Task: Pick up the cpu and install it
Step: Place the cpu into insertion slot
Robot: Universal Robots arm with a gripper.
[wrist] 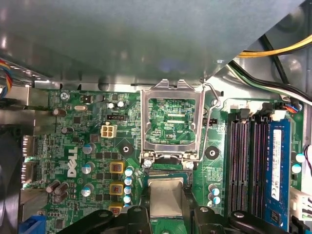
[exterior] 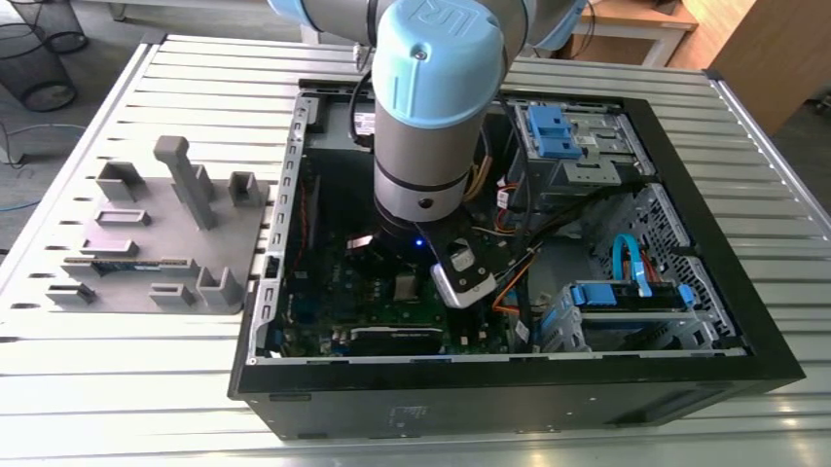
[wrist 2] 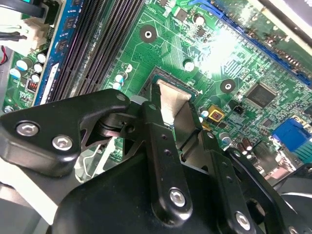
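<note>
The cpu (wrist: 165,199), a small square chip with a dull silver top, sits between my two black fingers (wrist: 144,207) right over the dark socket opening on the green motherboard (wrist: 87,146). My gripper (wrist: 166,195) is shut on the cpu's edges; whether the chip rests in the socket or hovers just above it I cannot tell. The silver hinged socket frame (wrist: 170,122) stands flipped open beside it. In the second wrist view the cpu (wrist 2: 170,105) shows as a silver face inside my gripper (wrist 2: 173,97). In the exterior view my arm (exterior: 422,146) reaches down into the open computer case (exterior: 727,321).
Black memory slots (wrist: 243,165) and a blue memory stick (wrist: 276,170) run beside the socket. Yellow and black cables (wrist: 273,48) hang near the case wall. Blue drive brackets (exterior: 565,131) fill the case at the exterior view's right. A grey fixture tray (exterior: 156,243) lies on the slatted table.
</note>
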